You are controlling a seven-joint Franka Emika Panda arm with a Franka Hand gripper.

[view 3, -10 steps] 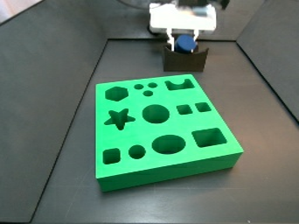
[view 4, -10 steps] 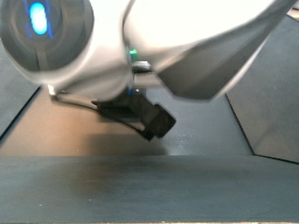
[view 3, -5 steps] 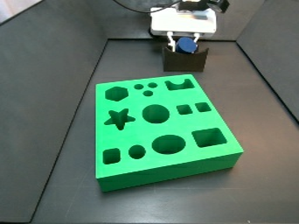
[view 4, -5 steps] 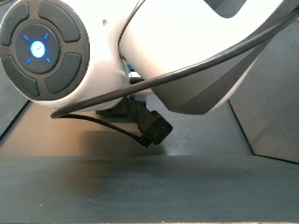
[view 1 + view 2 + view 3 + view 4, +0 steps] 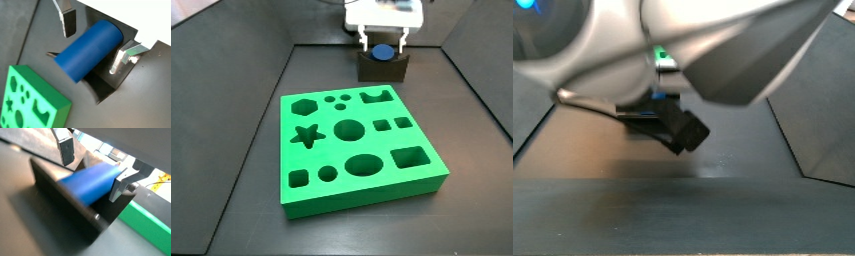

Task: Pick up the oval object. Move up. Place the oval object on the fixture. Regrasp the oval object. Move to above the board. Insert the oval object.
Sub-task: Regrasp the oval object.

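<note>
— In a wrist view, how did the gripper (image 5: 93,42) stand?

— Its two silver fingers (image 5: 69,21) were spread wide, one on each flank of the oval object (image 5: 88,49), with a gap showing on both sides. It gripped nothing. The peg was a smooth, plain blue cylinder lying on its side in the notch of the dark fixture (image 5: 107,89). A corner of the green board (image 5: 30,107) showed near the peg's rounded end.

— And in a wrist view from lower down?

— The same: the gripper (image 5: 92,168) open, one finger (image 5: 66,150) clear of the peg, the far finger close beside it; whether it touched I could not tell. The oval object (image 5: 90,182) rested in the fixture (image 5: 63,210), with the board (image 5: 150,220) beyond it.

— The side view over the table?

— The gripper (image 5: 382,41) hung right above the fixture (image 5: 382,67), at twelve o'clock from the board (image 5: 358,150). The oval object (image 5: 382,52) showed as a blue spot on top of the block, between the fingertips.

— The remaining side view?

— Mostly the arm's pale casing, blurred. Only the dark fixture (image 5: 676,122) and slivers of the blue peg and green board could be made out; the gripper's opening could not be judged there.
</note>
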